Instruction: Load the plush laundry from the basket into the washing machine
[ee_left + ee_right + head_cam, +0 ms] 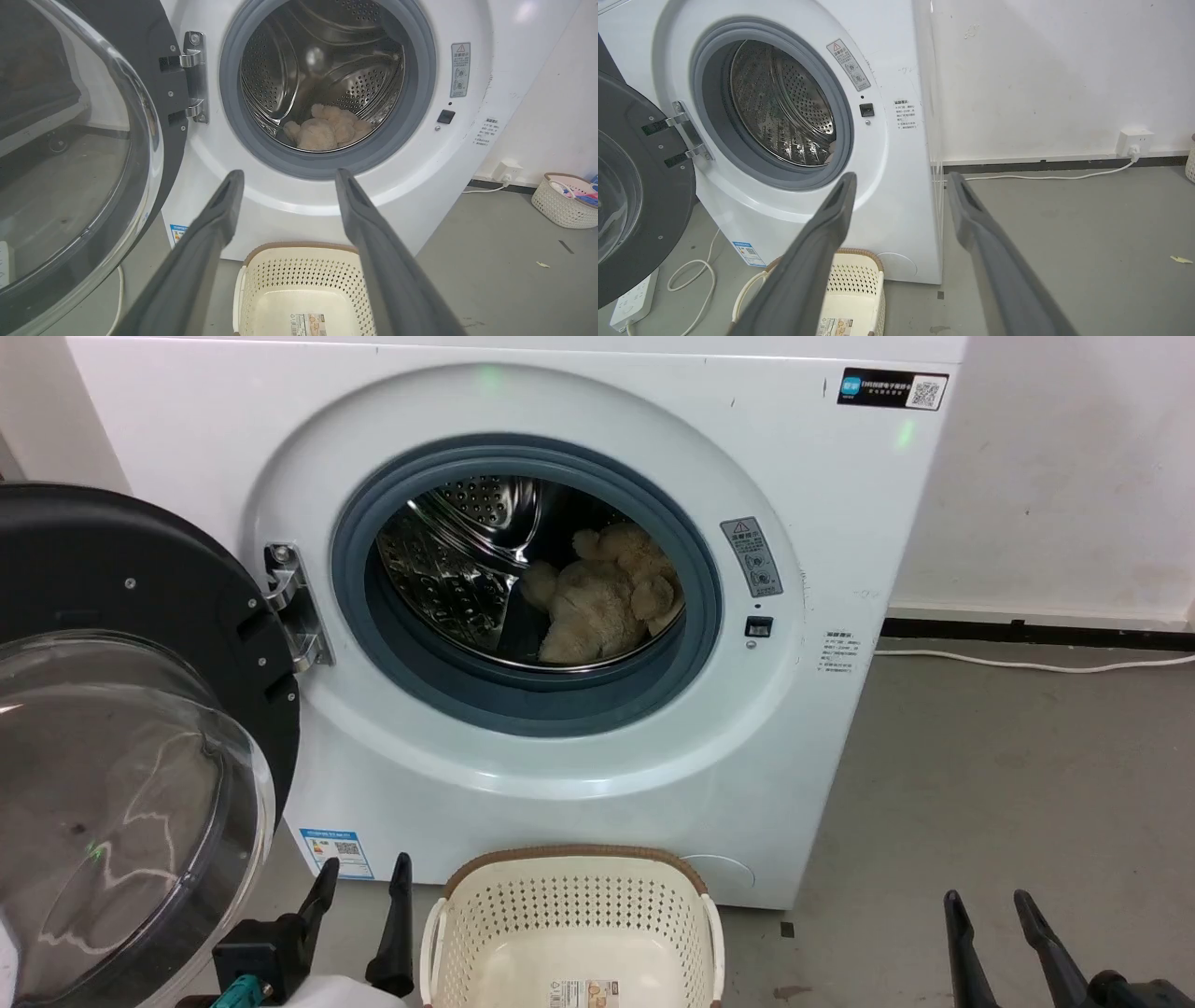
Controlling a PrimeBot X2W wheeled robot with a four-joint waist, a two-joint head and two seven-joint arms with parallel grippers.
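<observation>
Plush laundry (597, 602) in washing machine (560, 775), door (121, 565) open L.

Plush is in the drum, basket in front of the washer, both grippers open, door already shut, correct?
Only the door is wrong: in the head view it stands swung open to the left. The plush laundry lies inside the washing machine, basket in front, left gripper and right gripper open.
</observation>
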